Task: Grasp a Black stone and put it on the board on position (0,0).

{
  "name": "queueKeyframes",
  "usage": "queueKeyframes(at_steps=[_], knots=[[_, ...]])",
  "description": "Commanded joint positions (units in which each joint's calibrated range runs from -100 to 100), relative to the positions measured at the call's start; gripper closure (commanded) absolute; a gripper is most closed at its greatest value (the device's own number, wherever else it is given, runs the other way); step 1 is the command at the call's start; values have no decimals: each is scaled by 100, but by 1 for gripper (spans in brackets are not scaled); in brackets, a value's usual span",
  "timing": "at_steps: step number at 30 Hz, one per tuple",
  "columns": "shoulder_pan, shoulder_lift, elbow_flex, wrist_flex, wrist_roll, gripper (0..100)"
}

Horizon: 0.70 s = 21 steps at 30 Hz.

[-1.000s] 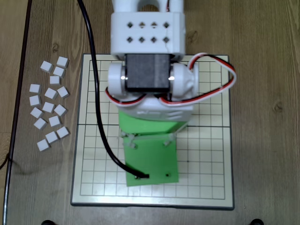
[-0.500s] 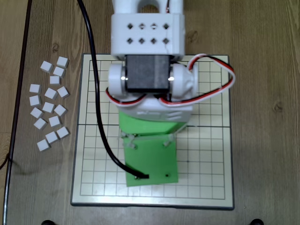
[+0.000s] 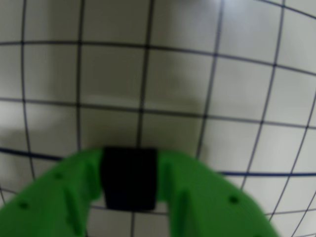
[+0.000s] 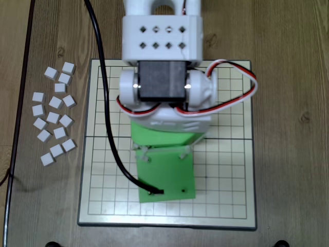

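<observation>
Wrist view's blurry, but the green tool (image 3: 129,185) is clamped on the Black stone (image 3: 129,178), holding it low over the board (image 4: 226,170). Overhead, the arm hides it; white blocks (image 4: 54,117) sit on the table (image 4: 288,62), left.

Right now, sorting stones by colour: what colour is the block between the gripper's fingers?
Black stone, clearest in the wrist view.

Hobby tabletop: wooden desk (image 4: 288,51), board (image 4: 226,154).
</observation>
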Motion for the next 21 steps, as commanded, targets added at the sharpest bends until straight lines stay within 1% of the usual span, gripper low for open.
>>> queueKeyframes(at_steps=[1,10,21], knots=[[70,-240,-52,-89,0,94],[70,-214,-42,-97,-24,94],[52,-240,-42,-155,-20,90]])
